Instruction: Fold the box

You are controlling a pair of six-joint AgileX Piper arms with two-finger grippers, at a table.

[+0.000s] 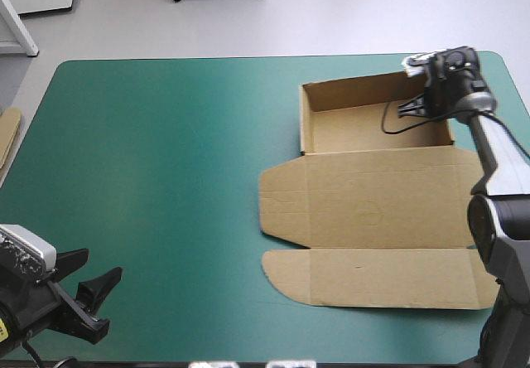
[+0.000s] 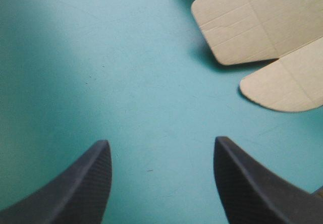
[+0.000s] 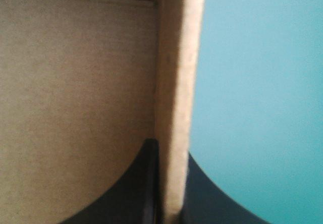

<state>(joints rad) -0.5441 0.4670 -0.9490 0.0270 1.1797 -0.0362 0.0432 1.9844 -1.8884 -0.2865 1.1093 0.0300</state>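
My left gripper [image 2: 161, 141] hangs spread above the teal-green cover [image 1: 166, 177]; my right gripper [image 3: 170, 154] pinches a raised wall of the box [image 1: 373, 210].

The right arm [image 1: 497, 161] is made of rounded tubular links: a pale grey one with a soft sheen, a bulbous black joint housing, then a darker grey link. Its wrist is a cluster of black blocks. The right gripper [image 1: 418, 105] is black with a silver-white part on top, and close up its fingers [image 3: 126, 188] are smooth, dark, curved fins. The left arm [image 1: 33, 310] is black and blocky, with a small yellow mark on its side. The left gripper [image 1: 89, 270] carries two broad black fingers [image 2: 86, 183], each a matte fin with a fine ribbed grain, wide at the base and narrowing to a blunt tip.
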